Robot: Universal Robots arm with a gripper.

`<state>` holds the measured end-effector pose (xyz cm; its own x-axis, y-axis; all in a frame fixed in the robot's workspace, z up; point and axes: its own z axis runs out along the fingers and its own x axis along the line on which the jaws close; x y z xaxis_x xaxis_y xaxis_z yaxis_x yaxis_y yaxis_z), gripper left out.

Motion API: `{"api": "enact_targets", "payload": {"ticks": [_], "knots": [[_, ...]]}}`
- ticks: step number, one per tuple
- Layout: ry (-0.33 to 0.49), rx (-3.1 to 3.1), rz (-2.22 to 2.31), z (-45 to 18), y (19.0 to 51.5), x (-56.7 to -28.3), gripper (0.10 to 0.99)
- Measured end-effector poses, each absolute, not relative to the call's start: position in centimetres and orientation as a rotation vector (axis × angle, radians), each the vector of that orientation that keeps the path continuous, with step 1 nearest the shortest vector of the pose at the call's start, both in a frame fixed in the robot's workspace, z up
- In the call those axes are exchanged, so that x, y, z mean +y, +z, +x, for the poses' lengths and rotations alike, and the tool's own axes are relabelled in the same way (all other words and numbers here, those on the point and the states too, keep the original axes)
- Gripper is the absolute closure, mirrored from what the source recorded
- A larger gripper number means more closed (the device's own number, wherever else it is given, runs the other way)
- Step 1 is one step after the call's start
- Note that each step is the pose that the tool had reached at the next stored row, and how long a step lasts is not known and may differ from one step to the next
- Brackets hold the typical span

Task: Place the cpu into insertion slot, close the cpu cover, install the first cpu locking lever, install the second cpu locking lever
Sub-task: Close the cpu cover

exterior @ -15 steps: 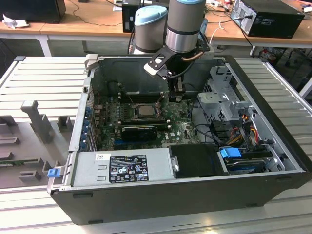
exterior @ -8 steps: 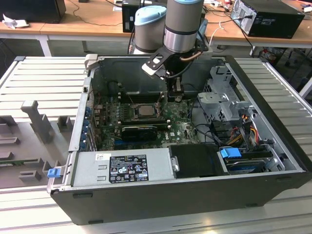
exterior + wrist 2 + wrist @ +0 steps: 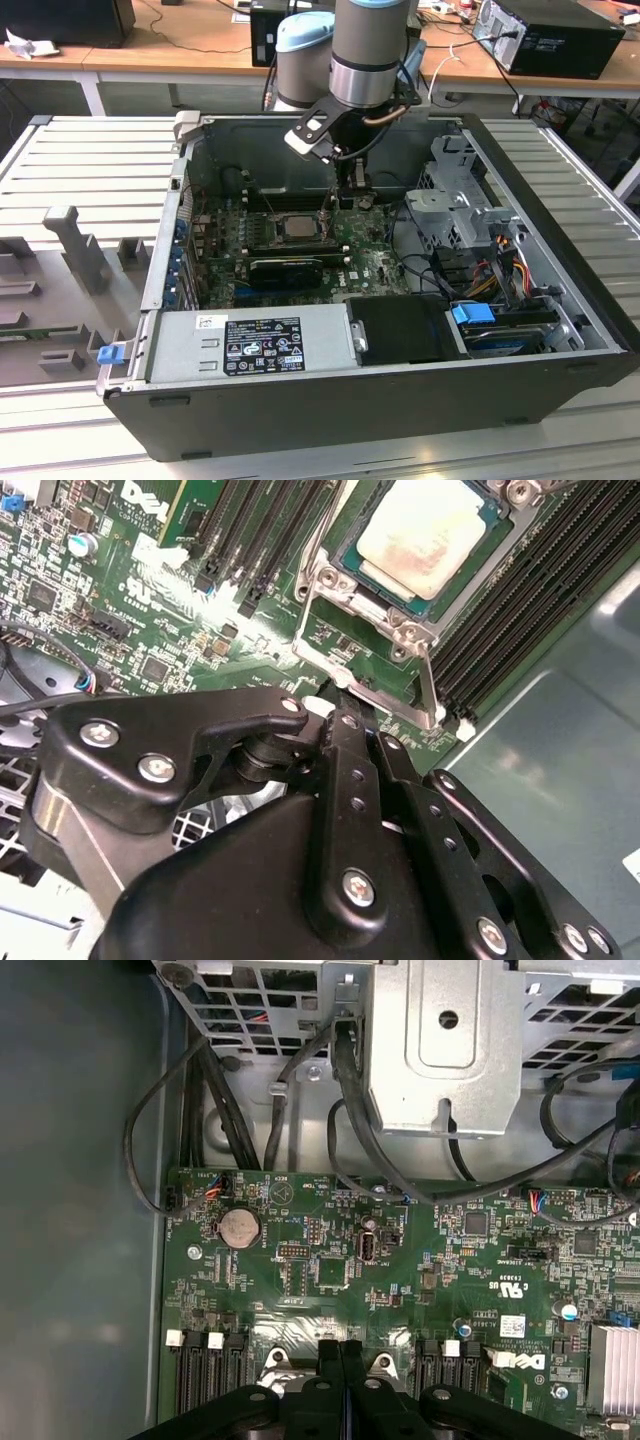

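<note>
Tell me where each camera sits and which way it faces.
Exterior view: off the arm, raised, looking down into the open computer case at the motherboard; arm and pincer show.
Second wrist view: on the wrist, looking past the pincer at the cpu.
First wrist view: on the wrist, looking over the pincer to a metal bracket.
Shared: both wrist views show pincer and motherboard.
</note>
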<state>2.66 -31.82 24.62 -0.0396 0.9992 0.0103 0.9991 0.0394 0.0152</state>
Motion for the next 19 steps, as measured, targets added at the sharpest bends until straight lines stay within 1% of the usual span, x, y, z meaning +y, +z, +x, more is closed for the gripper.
{"api": "enact_targets", "payload": {"ticks": [19], "knots": [[0.029, 2.262, 2.175, 1.5, 24.6, -31.8, 0.98]]}}
